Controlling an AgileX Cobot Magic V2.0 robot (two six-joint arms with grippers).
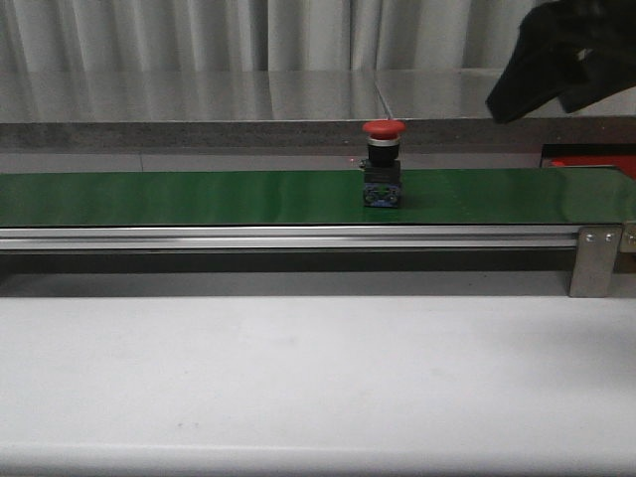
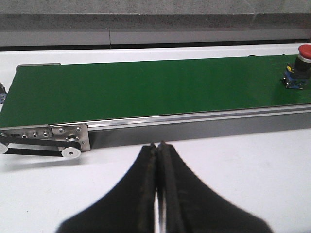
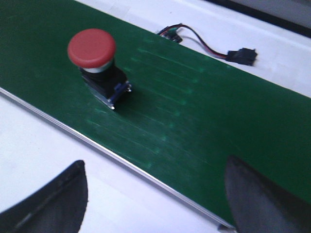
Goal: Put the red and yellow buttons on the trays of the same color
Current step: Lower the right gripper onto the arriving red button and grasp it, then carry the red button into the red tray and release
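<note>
One red button (image 1: 384,164) with a domed cap on a black and blue base stands upright on the green belt (image 1: 199,197), right of the middle. The same button (image 3: 92,48) shows in the right wrist view, and the button (image 2: 302,65) sits at the far end of the belt in the left wrist view. My right gripper (image 3: 156,166) is open above the belt's front rail, apart from the button; its arm (image 1: 566,50) hangs at the upper right. My left gripper (image 2: 159,144) is shut on nothing, over the white table in front of the belt. A strip of the red tray (image 1: 594,161) shows behind the belt at far right. Yellow buttons and a yellow tray are out of view.
The belt runs across the table on a metal rail (image 1: 298,237) with an end bracket (image 1: 596,260). A drive pulley (image 2: 73,153) sits at its other end. A cable with a black connector (image 3: 241,55) lies on the white surface beyond the belt.
</note>
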